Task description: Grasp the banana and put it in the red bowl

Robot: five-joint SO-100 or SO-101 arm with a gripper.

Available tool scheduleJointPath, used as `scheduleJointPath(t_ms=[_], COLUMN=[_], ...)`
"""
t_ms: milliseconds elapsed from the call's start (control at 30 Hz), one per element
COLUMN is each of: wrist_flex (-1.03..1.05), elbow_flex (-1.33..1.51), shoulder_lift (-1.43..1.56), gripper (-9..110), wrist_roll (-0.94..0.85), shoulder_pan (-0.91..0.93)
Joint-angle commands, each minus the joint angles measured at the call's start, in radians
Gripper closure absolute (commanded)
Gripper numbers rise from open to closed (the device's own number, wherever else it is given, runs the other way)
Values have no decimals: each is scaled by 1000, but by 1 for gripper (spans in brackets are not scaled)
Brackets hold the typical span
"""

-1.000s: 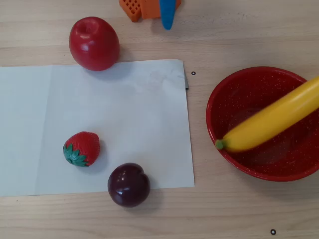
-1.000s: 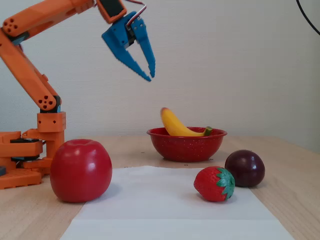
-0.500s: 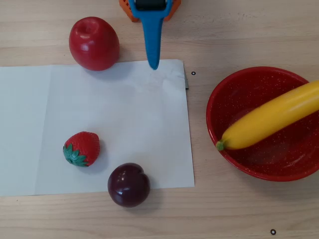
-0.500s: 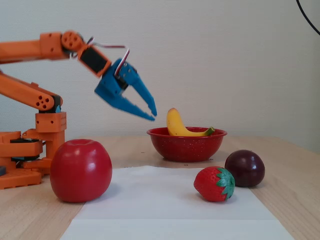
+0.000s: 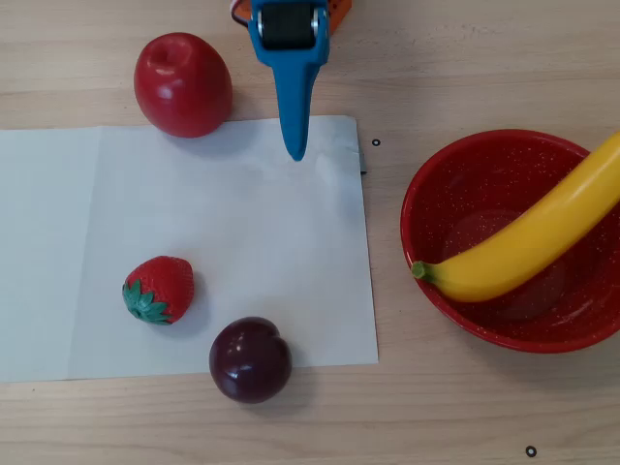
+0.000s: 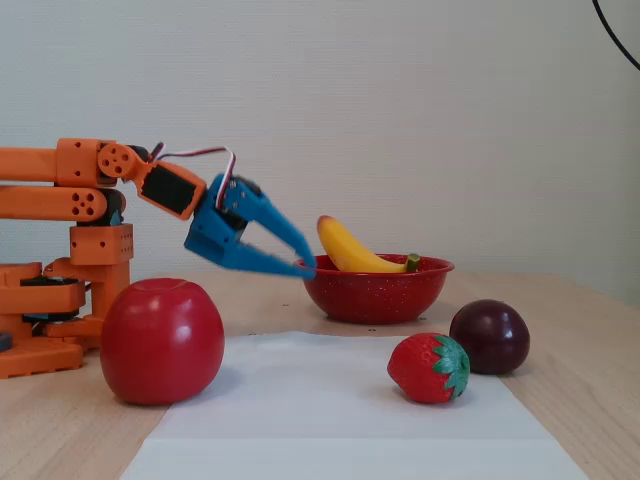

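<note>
Fixed view | wooden table [image 6: 590, 400], white paper [image 6: 340, 420], pale wall | tool [image 6: 306, 266] closed, empty

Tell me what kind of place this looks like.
Likely a hobby or lab tabletop for robot practice: a small orange arm with a blue gripper on a wooden table, toy fruit on a white paper sheet, and a banana in a red bowl.

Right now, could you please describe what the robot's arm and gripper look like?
The arm is built of blocky orange plastic segments with black servo bodies between them. Thin red and white wires loop over the wrist. The gripper is bright blue, with two long fingers tapering to points.
</note>
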Motion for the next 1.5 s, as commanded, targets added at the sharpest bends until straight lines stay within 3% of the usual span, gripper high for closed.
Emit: scheduleJointPath(t_ms=[0,400,733,1467], wrist_flex=[-48,325,502,514], elbow_flex=[71,71,71,71], shoulder_lift=[49,143,143,143], gripper=[101,101,101,101], wrist_roll=[-8,-118,-135,-147], shoulder_pan=[-26,-37,-32,-32])
